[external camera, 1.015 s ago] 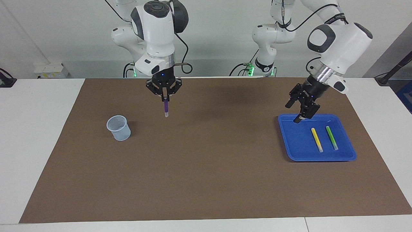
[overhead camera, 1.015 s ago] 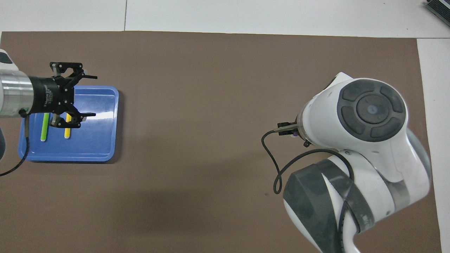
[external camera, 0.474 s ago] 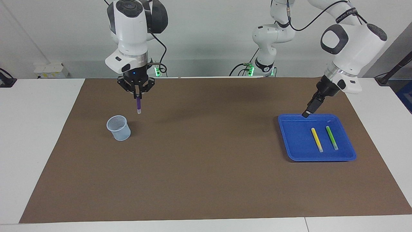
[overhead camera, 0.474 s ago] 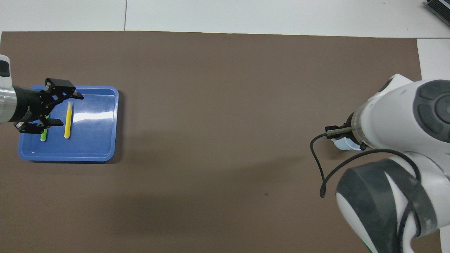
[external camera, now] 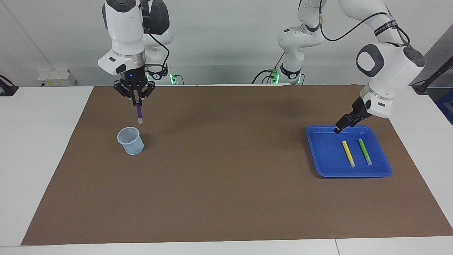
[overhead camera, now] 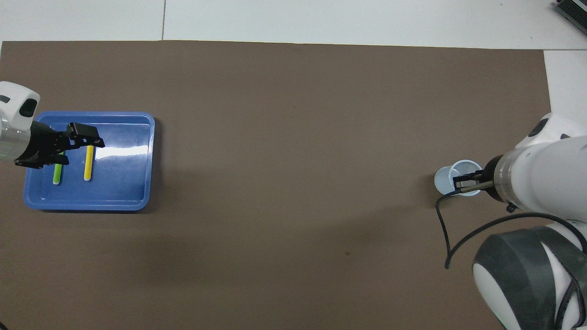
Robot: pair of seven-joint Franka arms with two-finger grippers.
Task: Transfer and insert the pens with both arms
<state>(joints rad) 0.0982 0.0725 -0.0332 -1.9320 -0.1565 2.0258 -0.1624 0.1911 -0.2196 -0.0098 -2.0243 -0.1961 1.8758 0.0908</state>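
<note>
The right tool (external camera: 136, 100) is clamped on the purple pen (external camera: 139, 113), which hangs upright with its pale cap end down, over the brown mat (external camera: 226, 198) and just above the cup (external camera: 130, 140). In the facing view the pen's tip sits a little to the robots' side of the cup's rim, so it does not look centred on the mouth yet. If the pen were let go from here, it would likely strike the rim or fall beside the cup; the cup looks light and could tip or slide under a glancing hit. A descent without first centring over the cup carries the same risk.

The left tool (external camera: 342, 124) hangs over the edge of the blue tray (external camera: 320, 166), well apart from the cup; its fingers (overhead camera: 87, 141) stand apart. The yellow pen (external camera: 348, 153) and green pen (external camera: 364, 151) lie side by side in the tray. Because they lie close together, a slightly misplaced grasp of one could nudge the other or roll it aside.
</note>
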